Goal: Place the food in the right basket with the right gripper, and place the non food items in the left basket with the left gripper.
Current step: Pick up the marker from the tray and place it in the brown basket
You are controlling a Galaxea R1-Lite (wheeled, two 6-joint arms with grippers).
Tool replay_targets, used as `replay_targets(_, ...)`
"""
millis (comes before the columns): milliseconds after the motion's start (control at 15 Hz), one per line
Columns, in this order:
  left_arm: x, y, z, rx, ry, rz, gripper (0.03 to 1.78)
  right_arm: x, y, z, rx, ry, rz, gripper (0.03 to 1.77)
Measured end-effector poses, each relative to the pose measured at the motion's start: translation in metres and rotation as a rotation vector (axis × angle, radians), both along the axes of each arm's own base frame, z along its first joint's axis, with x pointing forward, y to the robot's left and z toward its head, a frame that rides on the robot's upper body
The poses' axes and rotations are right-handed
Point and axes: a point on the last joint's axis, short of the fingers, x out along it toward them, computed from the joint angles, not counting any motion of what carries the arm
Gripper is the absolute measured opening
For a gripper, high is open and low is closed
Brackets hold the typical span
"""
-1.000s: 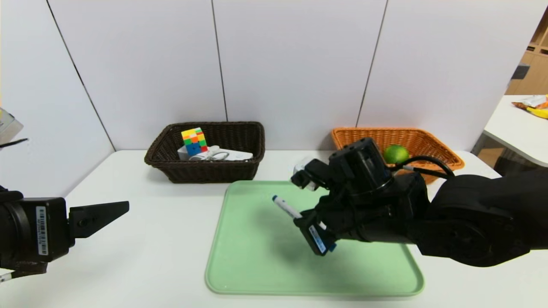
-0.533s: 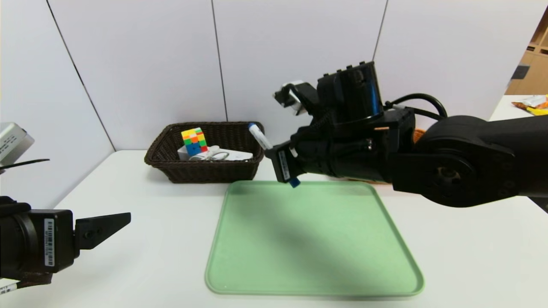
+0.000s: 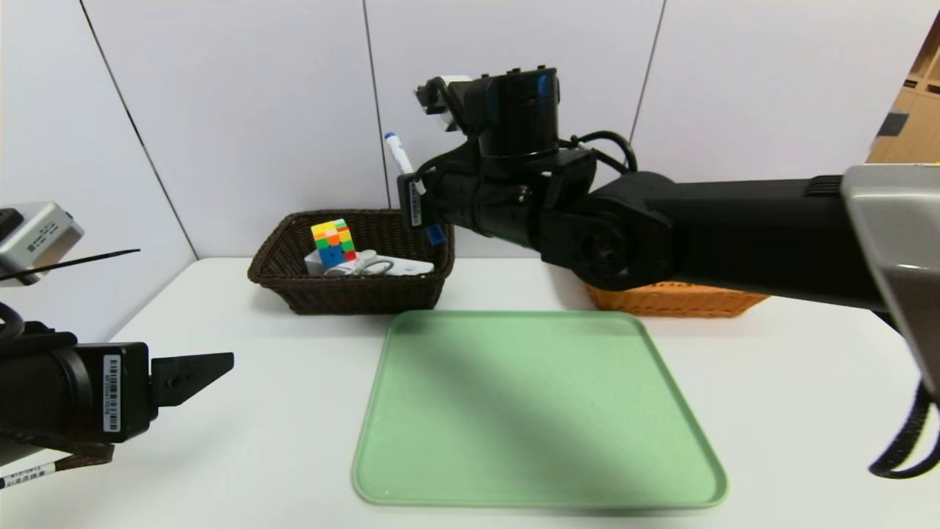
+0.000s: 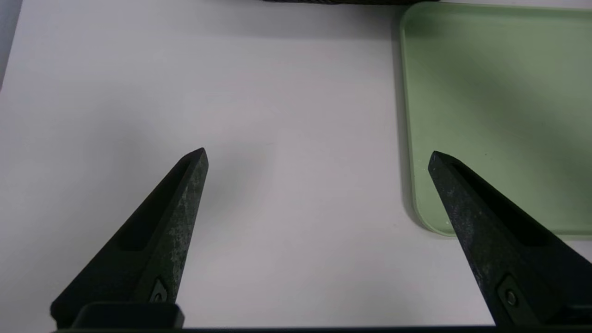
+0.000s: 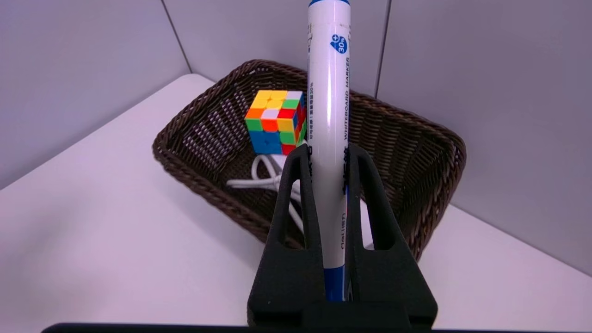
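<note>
My right gripper (image 3: 413, 197) (image 5: 329, 152) is shut on the white marker (image 3: 401, 159) (image 5: 328, 129) and holds it in the air above the right end of the dark brown left basket (image 3: 294, 286) (image 5: 416, 148). Inside that basket lie the puzzle cube (image 3: 333, 242) (image 5: 276, 121) and the white power strip (image 3: 400, 267) with its cord (image 5: 259, 180). The orange-tan right basket (image 3: 675, 300) shows only below my right arm; the lime is hidden. My left gripper (image 4: 317, 155) is open over bare table at the near left, its one visible finger (image 3: 192, 373) pointing right.
A pale green tray (image 3: 540, 411) (image 4: 499, 92) lies bare at the table's middle. White wall panels stand just behind both baskets. A second table (image 3: 927, 150) stands far right.
My right arm lifted the marker off the green tray and swung it up and left to above the dark basket. The left arm edged slightly; its gripper stayed open.
</note>
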Motion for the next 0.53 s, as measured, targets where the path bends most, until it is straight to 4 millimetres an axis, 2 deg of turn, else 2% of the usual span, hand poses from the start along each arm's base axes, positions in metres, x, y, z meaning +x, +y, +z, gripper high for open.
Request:
replay_targets(267, 0.007, 0.003, -0.002, 0.016, 0.008, 0.056, 1.69, 0.035, 0.019, -0.039, 0.056, -0.078, -0.024, 0.17)
replay_targets(533, 0.010, 0.009, -0.004, 0.025, 0.021, 0.104, 1.69, 0.059, 0.018, -0.071, 0.047, -0.077, -0.049, 0.17)
